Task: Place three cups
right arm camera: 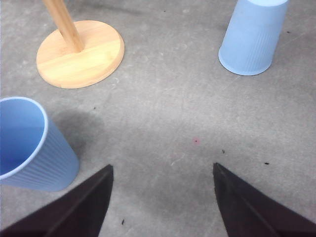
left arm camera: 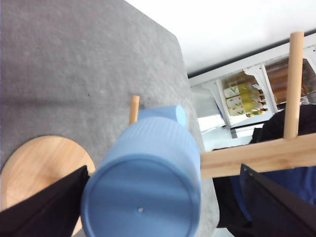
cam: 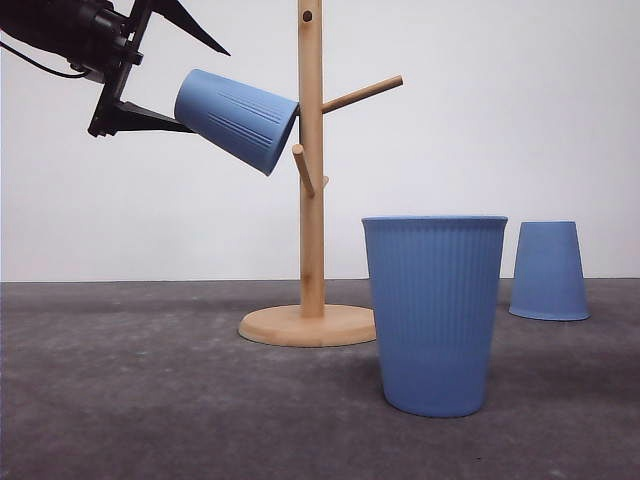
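A light-blue cup (cam: 238, 120) hangs tilted high at the wooden rack (cam: 311, 230), its mouth against the pole and its base (left arm camera: 140, 202) facing my left wrist camera. My left gripper (cam: 209, 90) straddles that base, open: one finger (left arm camera: 49, 207) lies against the cup and the other (left arm camera: 276, 202) stands well clear. What carries the cup is hidden inside it. A second cup (cam: 435, 315) stands upright at the front, also seen as the cup (right arm camera: 29, 148) beside my right gripper (right arm camera: 162, 165), which is open over bare table. A third cup (cam: 547, 270) sits upside down at the back right.
The rack's round wooden base (cam: 305, 325) rests on the grey table (cam: 150, 400) behind the upright cup. A bare peg (cam: 362, 94) points up to the right and a short one (cam: 303, 168) juts forward below the hung cup. A white wall stands behind the table.
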Tool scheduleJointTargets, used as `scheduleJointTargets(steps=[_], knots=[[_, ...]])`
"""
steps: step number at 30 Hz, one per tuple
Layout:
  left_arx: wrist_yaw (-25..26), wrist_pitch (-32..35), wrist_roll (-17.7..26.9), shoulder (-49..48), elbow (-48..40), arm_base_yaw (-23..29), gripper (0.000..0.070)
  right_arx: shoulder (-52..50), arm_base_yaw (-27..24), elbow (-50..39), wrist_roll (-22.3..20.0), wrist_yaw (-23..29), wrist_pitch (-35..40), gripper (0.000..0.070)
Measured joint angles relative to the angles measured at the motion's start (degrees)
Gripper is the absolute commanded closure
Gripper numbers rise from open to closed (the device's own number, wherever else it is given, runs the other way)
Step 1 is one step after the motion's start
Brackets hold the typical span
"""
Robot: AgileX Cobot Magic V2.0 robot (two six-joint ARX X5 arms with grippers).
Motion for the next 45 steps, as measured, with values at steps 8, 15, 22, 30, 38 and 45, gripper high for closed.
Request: scheduleJointTargets(steps=[8,15,22,30,38,45], knots=[[0.41,-5.83,4.22,-0.10,0.00,1.82,0.0102,0.00,0.00,0.00,0.00,0.00,0.01,0.0295],[0.06,-13.07,10.66,-3.66,0.00,4.08,0.0104,0.00,0.00,0.00,0.00,0.00,0.00,0.0295],[-13.17,-25.55,23.24,-11.56,0.00,4.40,0.0110,0.00,0.00,0.00,0.00,0.00,0.02,0.0295],[-23.39,-24.74,31.31,-21.77,-4.68,3.41,0.0113,0.00,0.00,0.00,0.00,0.02,0.00,0.0295],[-24.81,-13.07,31.52,-32.34,-24.09,3.01,0.0115,0.00,0.00,0.00,0.00,0.02,0.00,0.0295],[-24.95,-7.30,31.14,-40.48,-38.19,3.01,0.0154,0.05,-0.02,0.00,0.14,0.07,0.11,0.0295]])
